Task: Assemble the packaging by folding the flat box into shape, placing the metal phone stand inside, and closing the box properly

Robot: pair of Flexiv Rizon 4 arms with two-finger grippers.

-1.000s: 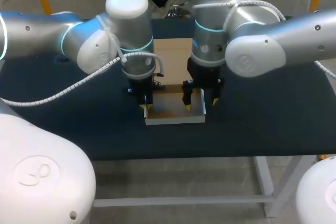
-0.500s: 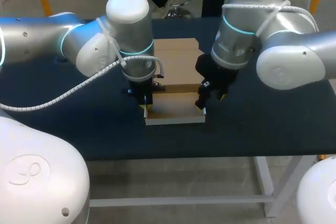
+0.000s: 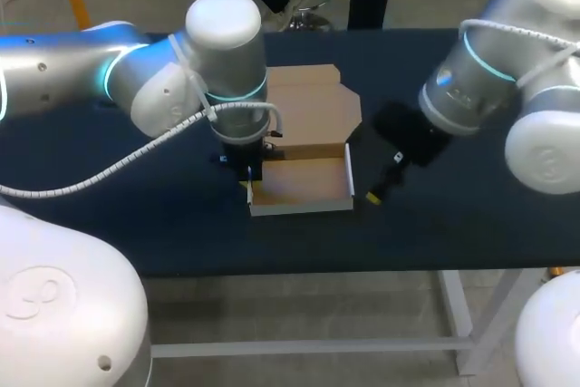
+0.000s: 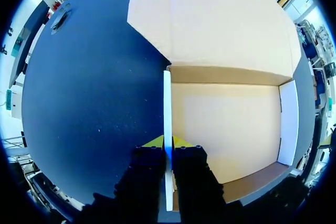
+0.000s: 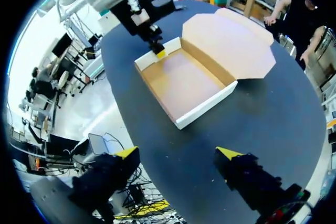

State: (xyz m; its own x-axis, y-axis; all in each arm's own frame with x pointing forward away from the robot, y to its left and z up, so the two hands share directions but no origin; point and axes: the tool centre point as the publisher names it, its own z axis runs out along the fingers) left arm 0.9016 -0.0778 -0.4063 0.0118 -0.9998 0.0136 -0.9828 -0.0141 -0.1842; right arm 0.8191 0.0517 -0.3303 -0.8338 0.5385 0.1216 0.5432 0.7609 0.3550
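Note:
The cardboard box (image 3: 302, 184) stands folded into an open tray on the dark table, its lid (image 3: 313, 108) lying flat behind it. Nothing lies inside the tray (image 4: 226, 124). My left gripper (image 3: 249, 189) is shut on the tray's left wall (image 4: 167, 103), one yellow tip on each side of it. My right gripper (image 3: 374, 195) hangs open to the right of the tray, clear of its right wall. In the right wrist view the gripper (image 5: 178, 153) stands wide open with the tray (image 5: 184, 85) and lid (image 5: 231, 45) well ahead of it. No metal phone stand shows.
A small dark object (image 4: 59, 18) lies on the table far to the left of the box. The table's front edge (image 3: 362, 271) runs close below the tray. Bare tabletop (image 3: 471, 215) spreads to the right of the box.
My right gripper has left the tray's right wall and swung away to the right, tilting outward. The left gripper has stayed on the left wall. The lid now shows uncovered.

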